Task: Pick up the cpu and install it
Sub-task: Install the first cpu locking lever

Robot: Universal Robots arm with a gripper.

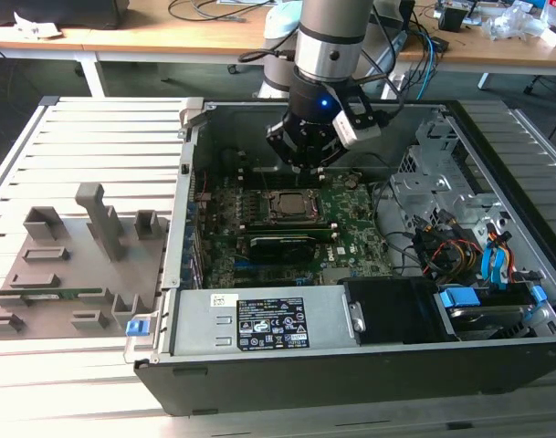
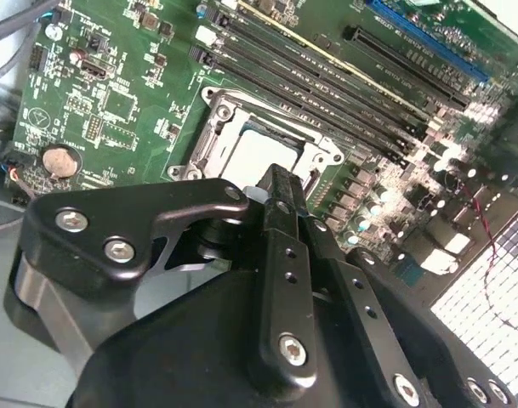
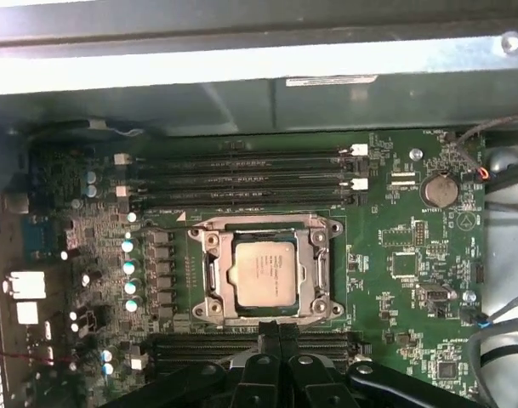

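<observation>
I'm looking in on a robotics lab or electronics workshop, with wooden workbenches strewn with cables along the back. My arm hangs over an opened computer case on a slatted metal table, beside a grey parts fixture.

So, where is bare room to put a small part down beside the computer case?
Bare slatted table beyond the grey fixture tray, and the strip before the case. Inside is crowded: gripper near the cpu, cables at the exterior view's right.
</observation>
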